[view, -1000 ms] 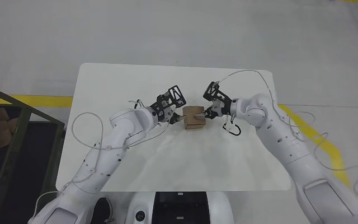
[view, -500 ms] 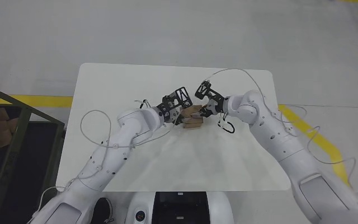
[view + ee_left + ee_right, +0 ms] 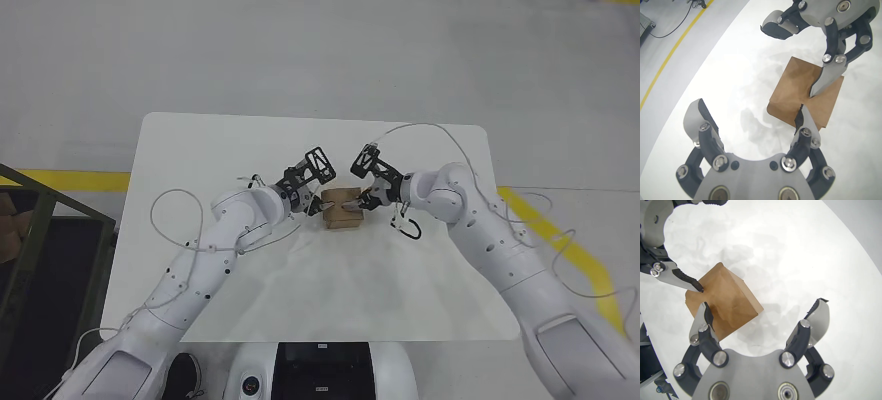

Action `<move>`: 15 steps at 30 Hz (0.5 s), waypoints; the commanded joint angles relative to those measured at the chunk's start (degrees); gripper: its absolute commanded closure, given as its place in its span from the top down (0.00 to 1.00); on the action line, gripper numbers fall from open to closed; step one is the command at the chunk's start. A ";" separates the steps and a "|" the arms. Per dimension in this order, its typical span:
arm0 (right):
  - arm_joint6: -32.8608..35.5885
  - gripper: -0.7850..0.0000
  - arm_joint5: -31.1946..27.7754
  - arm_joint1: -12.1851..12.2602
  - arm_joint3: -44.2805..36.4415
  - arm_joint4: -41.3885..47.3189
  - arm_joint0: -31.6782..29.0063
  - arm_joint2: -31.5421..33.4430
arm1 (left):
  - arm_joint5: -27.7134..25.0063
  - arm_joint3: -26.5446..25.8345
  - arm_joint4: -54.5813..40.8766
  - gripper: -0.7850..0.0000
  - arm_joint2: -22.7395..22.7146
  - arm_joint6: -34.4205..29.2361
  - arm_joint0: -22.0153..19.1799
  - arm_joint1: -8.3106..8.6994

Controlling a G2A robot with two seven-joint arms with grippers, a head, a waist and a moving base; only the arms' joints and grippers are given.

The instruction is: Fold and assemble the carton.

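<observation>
Wide-open, empty left gripper (image 3: 751,106) and right gripper (image 3: 762,302) each fingertip-press the small brown cardboard carton (image 3: 728,306) mid-tabletop (image 3: 200,160); uneven pushing could skid it.

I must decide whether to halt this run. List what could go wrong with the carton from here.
1. The left gripper and right gripper are both open, and each touches the carton with one fingertip only. Nothing clamps it, so it may slide or turn on the table.
2. Those two fingertips sit close together on its top. A harder push might dent the cardboard or knock the fingers together.
</observation>
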 commanded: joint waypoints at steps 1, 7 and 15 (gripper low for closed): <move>-0.02 1.00 -0.11 0.04 -0.17 -0.09 -0.11 0.16 | -0.18 -0.33 0.12 1.00 -0.18 -0.03 0.23 0.04; -1.05 1.00 -0.91 0.27 -0.90 -0.94 -0.55 0.89 | -0.81 -0.27 0.44 1.00 0.20 -0.21 0.40 -0.06; -2.57 1.00 -1.68 1.13 -1.90 -2.27 -1.73 3.23 | -1.21 -0.05 0.54 1.00 0.34 -0.58 0.12 -0.21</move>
